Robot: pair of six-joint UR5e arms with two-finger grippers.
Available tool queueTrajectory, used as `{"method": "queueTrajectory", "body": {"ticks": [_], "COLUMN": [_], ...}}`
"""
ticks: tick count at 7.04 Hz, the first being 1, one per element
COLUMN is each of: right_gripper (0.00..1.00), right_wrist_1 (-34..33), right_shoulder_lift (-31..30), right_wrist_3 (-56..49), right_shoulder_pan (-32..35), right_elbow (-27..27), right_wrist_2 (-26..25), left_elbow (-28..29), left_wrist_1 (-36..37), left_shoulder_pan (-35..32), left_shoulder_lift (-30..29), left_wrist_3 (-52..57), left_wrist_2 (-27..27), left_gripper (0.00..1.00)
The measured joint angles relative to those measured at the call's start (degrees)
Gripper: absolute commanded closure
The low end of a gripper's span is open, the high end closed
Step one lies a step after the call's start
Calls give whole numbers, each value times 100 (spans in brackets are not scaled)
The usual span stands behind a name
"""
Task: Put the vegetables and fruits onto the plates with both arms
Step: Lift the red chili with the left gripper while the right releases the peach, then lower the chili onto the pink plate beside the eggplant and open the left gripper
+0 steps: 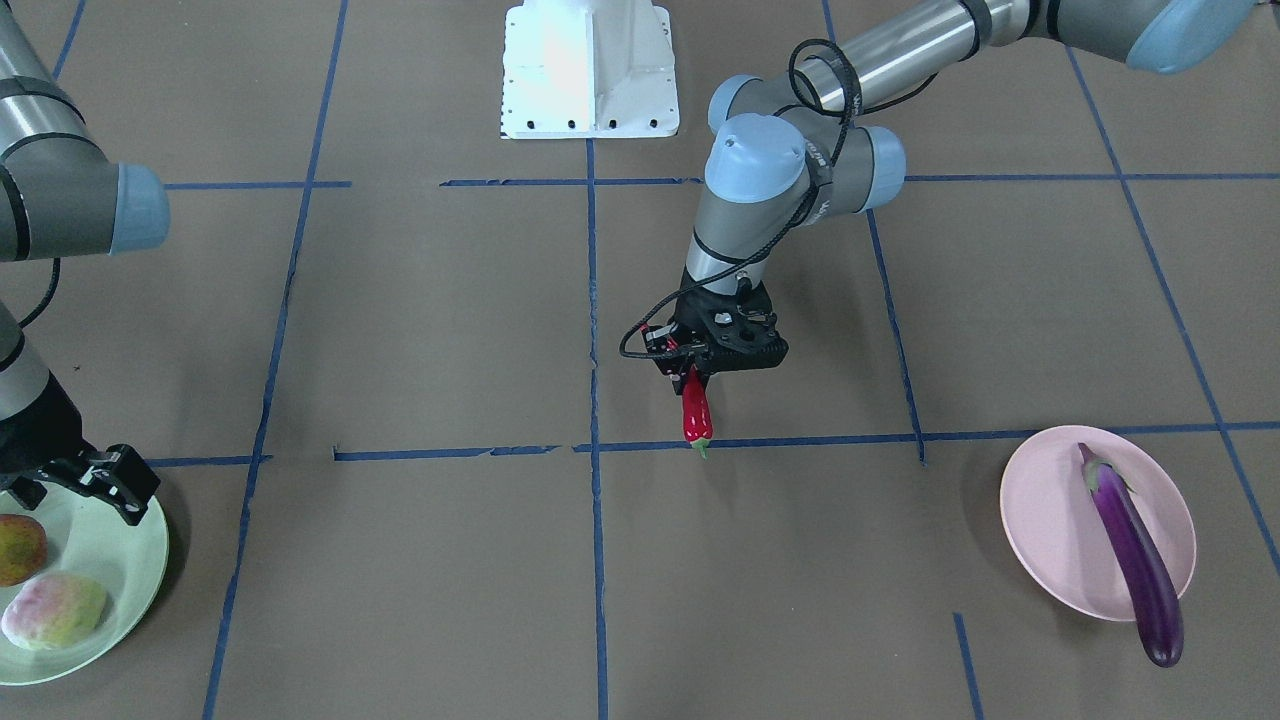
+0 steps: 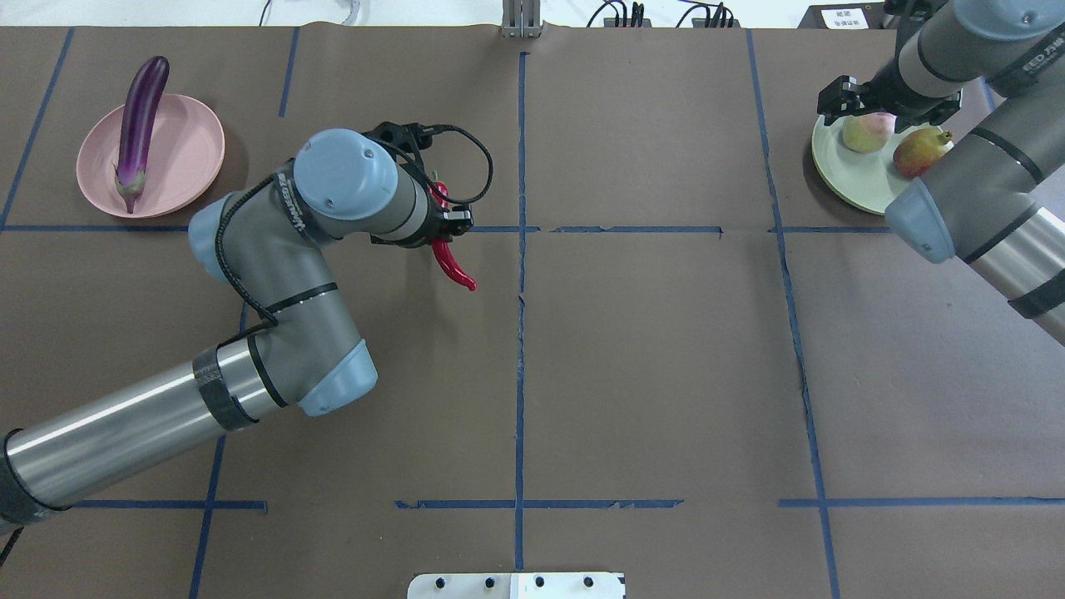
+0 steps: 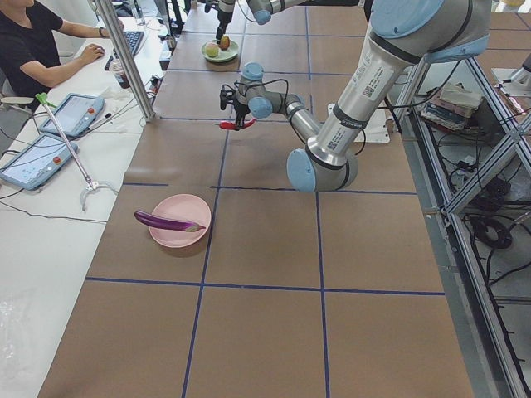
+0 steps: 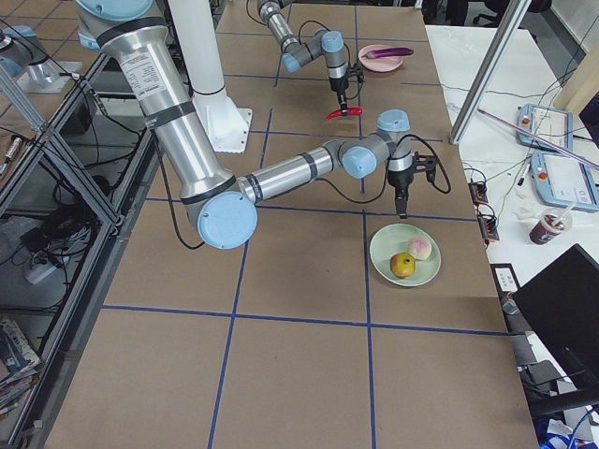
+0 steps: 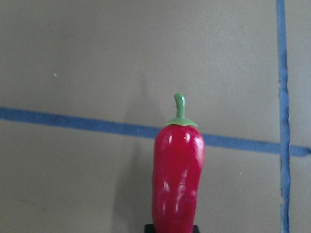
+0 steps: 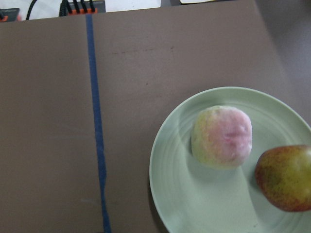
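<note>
Left gripper (image 1: pixel 700 372): clamped around the middle of the red chili pepper (image 1: pixel 697 415); its fingers were mostly masked by the wrist body in the front and overhead views, and the left wrist camera caught only a dark sliver at the bottom edge.
Chili position: near the table's middle, over a blue tape line (image 5: pixel 87 124), green stem away from the gripper; it seemed lifted off the paper, though contact could not be ruled out.
Right gripper (image 1: pixel 75 480): fingers spread apart with nothing between them, poised above the rim of the pale green plate (image 1: pixel 130 590) that faces the table's middle; none of it showed in its own wrist view.
Pale green and pink fruit (image 6: pixel 222 137): resting on the green plate.
Yellow-green and red fruit (image 6: pixel 286 177): on the same plate, just beside the first; cut off by the frame edge in the right wrist and front views.
Eggplant (image 1: pixel 1135 555): lying across the pale pink plate (image 1: pixel 1050 520), cap end on the plate, its rounded end overhanging the rim.
Distance: the two plates sat well apart, at opposite ends.
</note>
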Motion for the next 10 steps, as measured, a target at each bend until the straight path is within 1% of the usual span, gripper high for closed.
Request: {"method": "queueTrajectory", "body": {"ticks": [1,2,3,4,5,6,7,8,9,10], "right_gripper": [0,0,0,0,0,0,0,0,0,0], "right_wrist_1": [3,23,58,75,82,84,87,93,99,99], "right_shoulder_lift": [-371,-772,-1095,-1256,-1372,-1464,-1513,-1508,-1490,-1478], "right_wrist_3": [0,0,1,3,9,12,11,10,8,4], "right_shoulder_pan": [2,3,3,3,3,3,1,0,4,6], "right_elbow": [531,1050,1451,1701,1928,2103,2185,2218,2245,2255], "right_wrist_2": [503,980,1329,1502,1574,1590,1576,1557,1546,1533], "left_elbow": [-61,-55,108,468,1005,1617,2209,2579,2701,2682], "left_wrist_1": [-11,-41,-68,-81,-86,-132,-313,-543,-681,-765], "left_shoulder_pan": [-395,-807,-1248,-1705,-2188,-2528,-2688,-2732,-2730,-2729], "left_shoulder_lift": [146,366,529,628,667,667,646,632,628,632], "left_wrist_3": [60,482,1298,2120,3003,3635,3937,4039,4049,4033], "left_wrist_2": [-19,-62,-217,-566,-1038,-1403,-1614,-1755,-1858,-1971], "left_gripper": [100,100,100,100,98,92,1,0,0,0]}}
